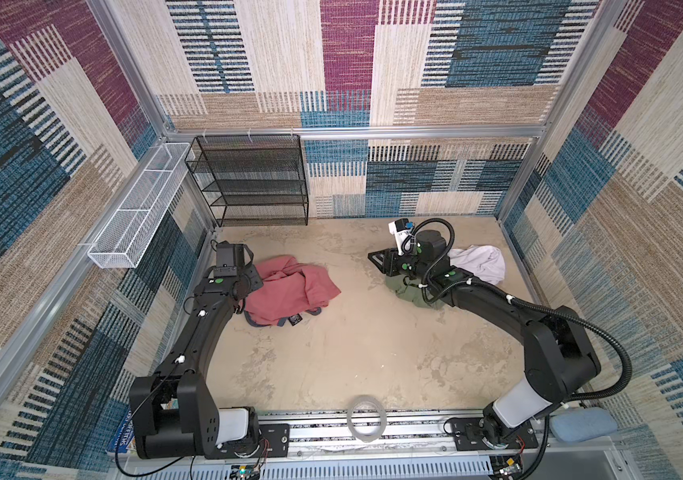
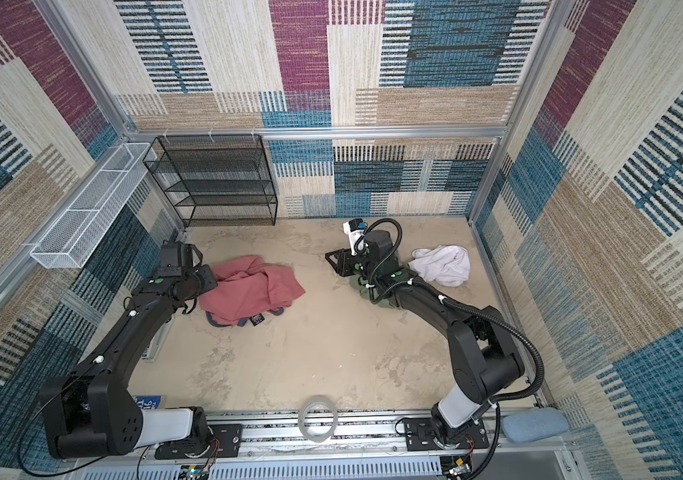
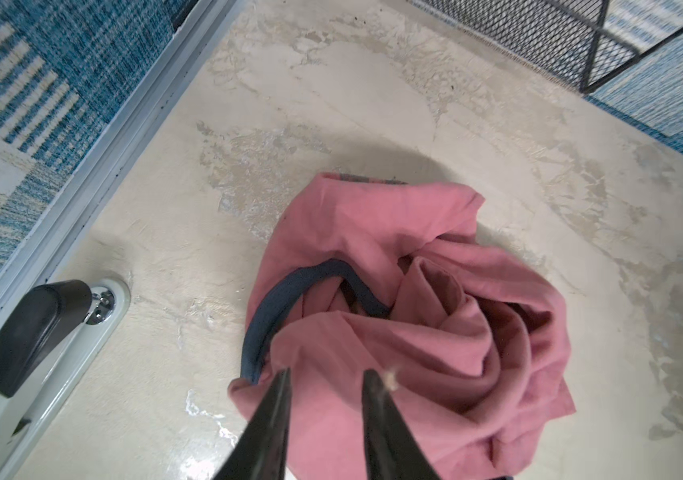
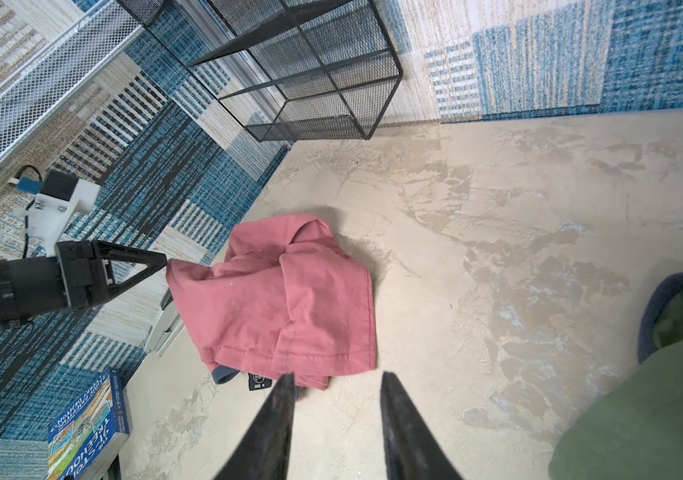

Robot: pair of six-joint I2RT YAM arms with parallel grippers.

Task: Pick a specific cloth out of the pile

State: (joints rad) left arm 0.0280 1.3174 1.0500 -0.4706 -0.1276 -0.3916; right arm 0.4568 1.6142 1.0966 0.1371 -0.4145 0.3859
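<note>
Two claws part-open, empty: left claw (image 3: 327, 372) at edge of salmon cloth (image 3: 373, 249); right claw (image 4: 337, 374) well apart.

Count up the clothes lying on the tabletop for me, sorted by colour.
Salmon-red T-shirt: 1
Olive green garment: 1
White garment: 1
Total: 3

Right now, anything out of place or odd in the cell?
A clear tape roll sits at the front rail, and a book lies in the front left corner: stray items, unrelated to the garments.
</note>
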